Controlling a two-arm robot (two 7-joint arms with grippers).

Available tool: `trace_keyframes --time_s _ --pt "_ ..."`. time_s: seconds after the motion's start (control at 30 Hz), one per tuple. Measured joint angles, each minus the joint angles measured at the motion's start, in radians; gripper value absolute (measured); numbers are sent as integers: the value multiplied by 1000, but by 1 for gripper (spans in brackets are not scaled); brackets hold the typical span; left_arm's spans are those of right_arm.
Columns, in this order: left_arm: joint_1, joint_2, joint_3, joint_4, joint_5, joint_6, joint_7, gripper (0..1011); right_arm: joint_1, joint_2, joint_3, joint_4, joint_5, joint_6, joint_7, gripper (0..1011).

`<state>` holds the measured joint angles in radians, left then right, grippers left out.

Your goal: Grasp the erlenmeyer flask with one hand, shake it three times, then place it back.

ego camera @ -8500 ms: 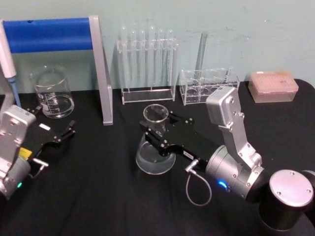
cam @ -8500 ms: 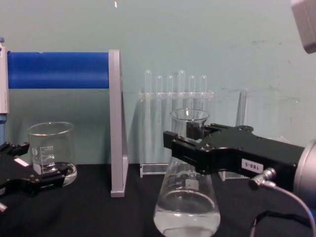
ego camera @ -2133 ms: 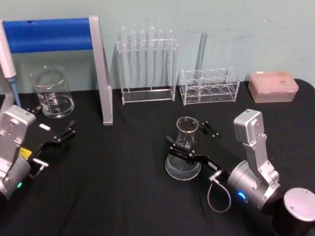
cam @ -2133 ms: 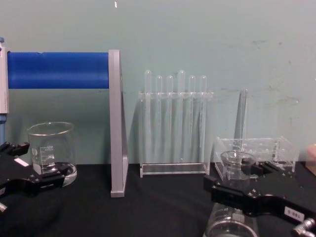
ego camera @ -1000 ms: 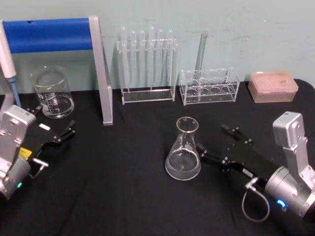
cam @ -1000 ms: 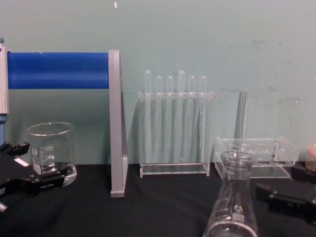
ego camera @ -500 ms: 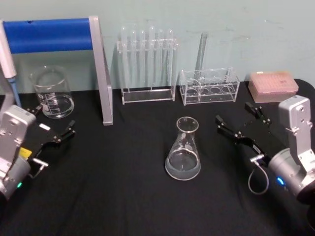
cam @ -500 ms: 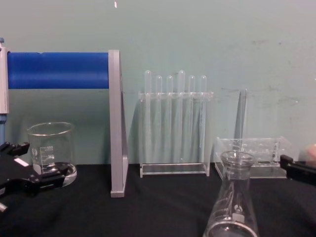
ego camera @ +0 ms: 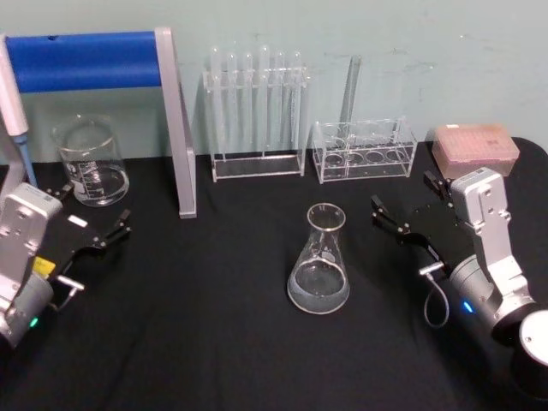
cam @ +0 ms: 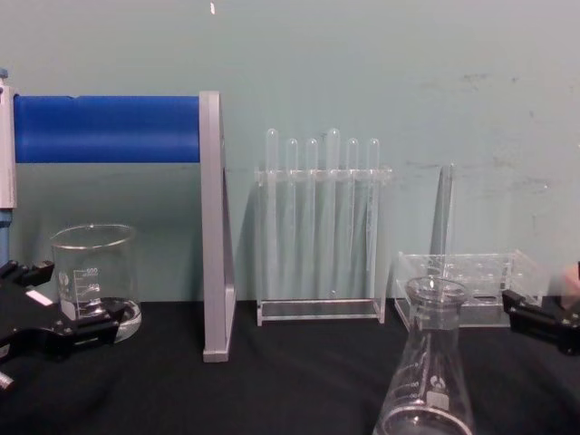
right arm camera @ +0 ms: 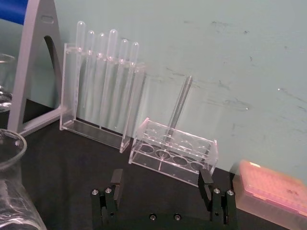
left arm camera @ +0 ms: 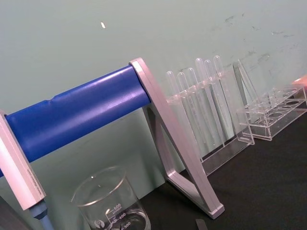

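The erlenmeyer flask [ego camera: 318,262] stands upright on the black table, a little liquid in its wide base; it also rises at the chest view's lower right [cam: 428,364] and at the edge of the right wrist view [right arm camera: 11,192]. My right gripper [ego camera: 405,199] hovers to the flask's right, apart from it and open, with nothing between its fingers [right arm camera: 116,180]; its tip enters the chest view from the right [cam: 542,323]. The left gripper [ego camera: 92,211] rests open at the table's left, in front of the beaker.
A glass beaker [ego camera: 90,162] stands back left beside a blue-barred grey stand [ego camera: 176,128]. A rack of test tubes [ego camera: 255,111], a low clear rack [ego camera: 364,151] and a pink tip box [ego camera: 475,150] line the back edge.
The right gripper let go of the flask, which was set down right of where it stood lifted, and drew back to the right and farther back. The left arm has not moved.
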<state>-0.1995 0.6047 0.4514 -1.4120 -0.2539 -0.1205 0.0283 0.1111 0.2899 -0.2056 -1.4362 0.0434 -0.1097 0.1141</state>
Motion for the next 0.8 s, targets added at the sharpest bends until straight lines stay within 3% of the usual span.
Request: trace_keyframes --time_s 0.8 --pt "0 0 0 0 0 0 0 1000 3 -3 0 5 -10 -3 -4 1000"
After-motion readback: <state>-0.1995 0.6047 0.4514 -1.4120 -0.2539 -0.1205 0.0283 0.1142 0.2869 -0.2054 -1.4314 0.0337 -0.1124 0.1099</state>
